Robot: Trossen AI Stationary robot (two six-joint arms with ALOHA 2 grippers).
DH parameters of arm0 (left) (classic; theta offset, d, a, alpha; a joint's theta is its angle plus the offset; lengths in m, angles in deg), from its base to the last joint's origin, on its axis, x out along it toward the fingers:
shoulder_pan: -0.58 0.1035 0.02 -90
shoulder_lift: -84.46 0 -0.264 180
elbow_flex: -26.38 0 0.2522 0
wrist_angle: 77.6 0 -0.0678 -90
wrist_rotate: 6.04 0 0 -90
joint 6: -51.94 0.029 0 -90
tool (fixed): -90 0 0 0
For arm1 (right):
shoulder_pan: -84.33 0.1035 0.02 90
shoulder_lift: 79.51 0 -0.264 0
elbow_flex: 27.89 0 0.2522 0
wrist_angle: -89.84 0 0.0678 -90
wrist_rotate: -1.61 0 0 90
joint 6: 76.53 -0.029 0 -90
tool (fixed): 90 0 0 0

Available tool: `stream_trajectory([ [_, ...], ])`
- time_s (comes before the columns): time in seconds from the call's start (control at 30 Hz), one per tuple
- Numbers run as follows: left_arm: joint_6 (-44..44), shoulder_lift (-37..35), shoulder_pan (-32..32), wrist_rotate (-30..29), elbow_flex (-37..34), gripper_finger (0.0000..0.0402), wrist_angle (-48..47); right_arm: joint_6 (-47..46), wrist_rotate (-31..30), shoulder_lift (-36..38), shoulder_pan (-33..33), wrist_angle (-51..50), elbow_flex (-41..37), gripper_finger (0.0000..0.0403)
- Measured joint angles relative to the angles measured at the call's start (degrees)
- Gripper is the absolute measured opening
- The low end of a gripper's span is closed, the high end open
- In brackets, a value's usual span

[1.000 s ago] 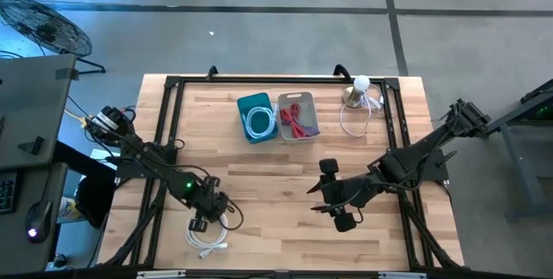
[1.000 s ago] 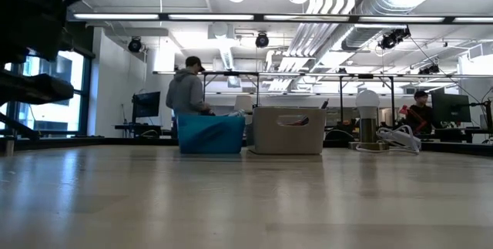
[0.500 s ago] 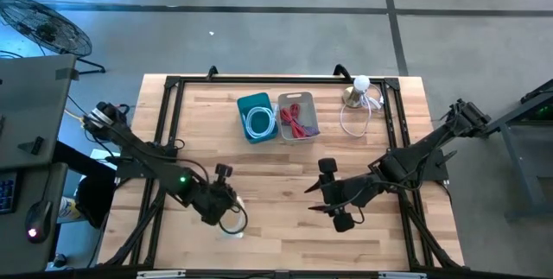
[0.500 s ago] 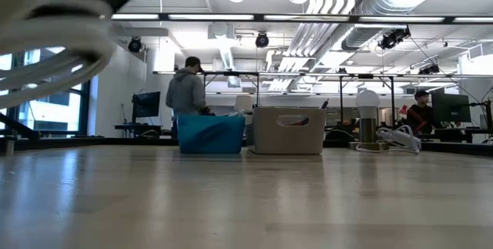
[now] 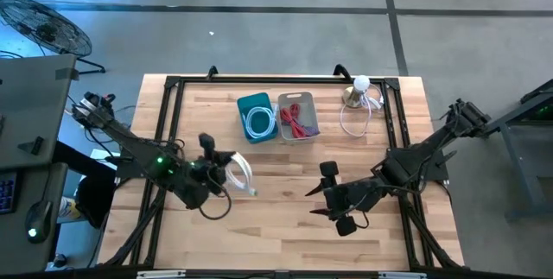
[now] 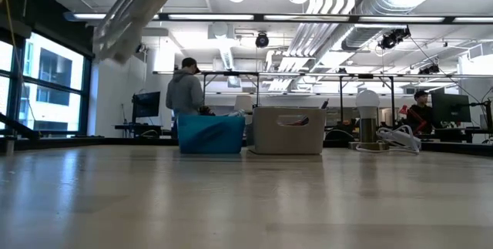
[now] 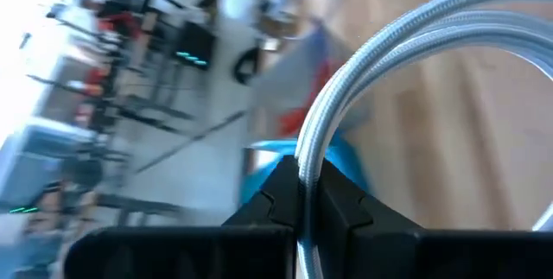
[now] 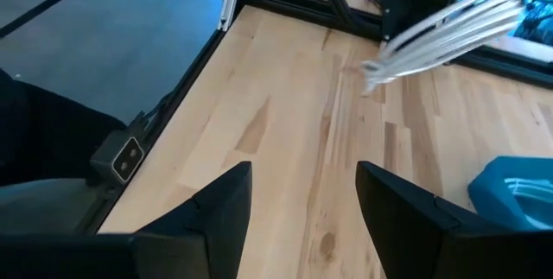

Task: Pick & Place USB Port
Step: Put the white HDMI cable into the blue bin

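One white cable is now off the table and in the air, pinched between the pressed-together fingers of the left gripper; a second ago that same coil lay on the wood at the near-left of the table, well short of the blue bin, with the gripper bearing down on it. Since then the left arm has lifted and swung the coil away from that near edge toward the blue bin, so that the cable now hangs near the bin's near side but not over it. The left wrist view shows the braided strands curving up from between the closed fingers, with the blue bin blurred beyond them. In the low view the lifted coil shows high above the tabletop, clear of the wood. The blue bin already holds another white cable, and the grey bin just beside it holds red ones. The right gripper waits with its fingers spread, out to the near-right of the blue bin, touching nothing. By my judgement the pick is done and the carry is under way; what remains is to bring the coil over the blue bin and let go.
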Motion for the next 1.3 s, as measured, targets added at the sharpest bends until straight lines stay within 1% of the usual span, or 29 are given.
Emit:
stream_trajectory([
  [0.07,1.42,-1.69,0.32,-3.1,0.0,0.0008,0.04,0.54,-1.05,0.0,0.41,0.15,0.0,0.0201],
  [0.13,1.85,-3.52,1.4,-3.9,0.04,0.0008,0.06,1.13,-2.22,0.0,0.75,0.52,0.02,0.0201],
  [0.23,3.85,-6.78,4.03,-2.41,0.04,0.0008,0.27,2.44,-3.74,0.0,1.08,1.24,0.02,0.0201],
  [0.33,8.68,-9.36,7.96,1.86,0.04,0.0008,3.07,3.1,-3.94,0.0,1.22,1.8,0.01,0.0201],
  [0.47,17.82,-12.62,15.52,11.33,0.04,0.0008,8.9,4.1,-4.01,0.0,1.22,2.54,0.02,0.0201],
  [0.57,23.82,-14.21,22.42,19.97,0.07,0.0008,12.9,4.1,-4.01,0.09,1.22,2.57,0.02,0.0201],
  [0.7,27.41,-14.99,32.77,32.69,-0.08,0.0008,16.81,4.1,-4.01,0.09,1.24,2.57,0.0,0.0201],
  [0.77,28.55,-14.99,37.96,39.68,-1.25,0.0008,19.81,4.29,-4.38,0.21,1.24,2.6,0.02,0.0201],
  [0.93,29.29,-14.77,50.78,54.37,-7.4,0.0008,27.52,5.15,-4.63,1.4,1.29,2.57,0.0,0.0201],
  [1.1,27.69,-14.73,61.62,70.28,-16.89,0.0008,40.6,5.52,-4.7,2.62,1.33,2.4,0.0,0.0201],
  [1.23,25.83,-13.85,67.21,79.13,-23.59,0.0008,51.93,6.66,-7.06,3.15,1.35,1.24,0.01,0.0201],
  [1.3,25.34,-12.68,69.17,81.94,-25.94,0.0008,56.27,7.99,-8.93,3.27,1.34,1.12,0.0,0.0201],
])
